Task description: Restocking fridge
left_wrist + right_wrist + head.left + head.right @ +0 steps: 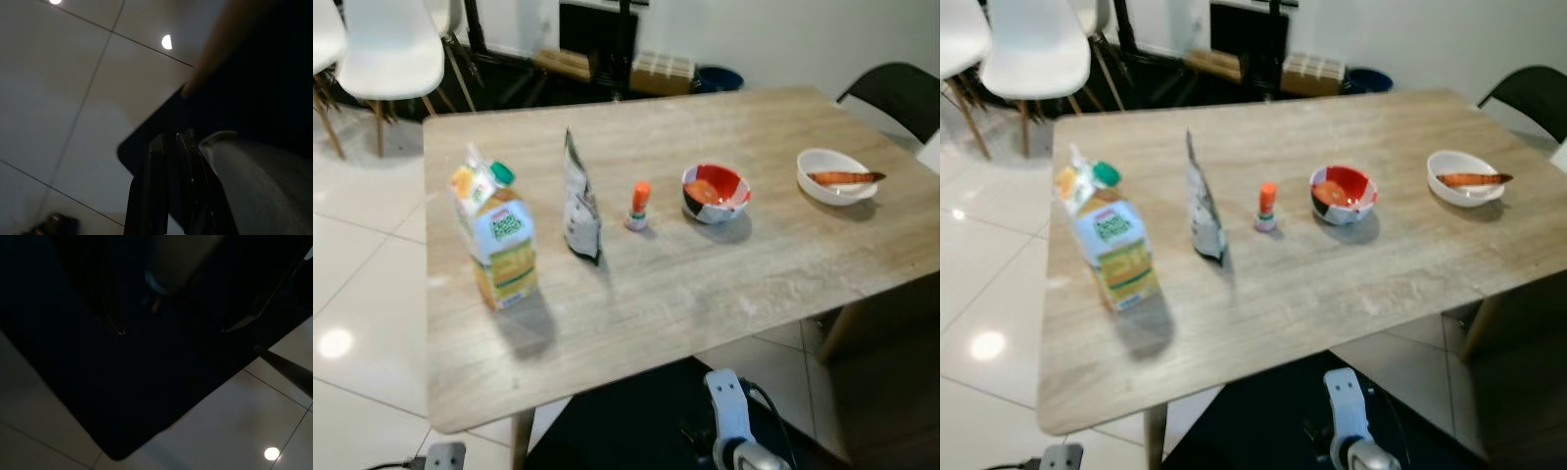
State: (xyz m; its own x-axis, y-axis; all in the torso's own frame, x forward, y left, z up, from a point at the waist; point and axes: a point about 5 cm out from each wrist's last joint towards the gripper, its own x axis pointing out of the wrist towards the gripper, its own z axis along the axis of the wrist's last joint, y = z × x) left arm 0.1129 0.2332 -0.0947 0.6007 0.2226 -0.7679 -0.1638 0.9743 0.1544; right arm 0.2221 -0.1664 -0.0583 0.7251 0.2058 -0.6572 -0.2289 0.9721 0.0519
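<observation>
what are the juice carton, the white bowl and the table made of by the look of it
Juice carton: seemingly printed coated paperboard, given its folded gable top and green plastic-looking cap. White bowl: glossy, smooth, probably glazed ceramic, possibly plastic. Table: pale wood-grain top, matte; laminate or wood, hard to tell.

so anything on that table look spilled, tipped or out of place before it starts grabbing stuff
Nothing looks spilled or knocked over. The juice carton, the foil pouch and the small orange-capped bottle all stand upright and apart on the table. The red bowl and the white bowl sit level.
</observation>
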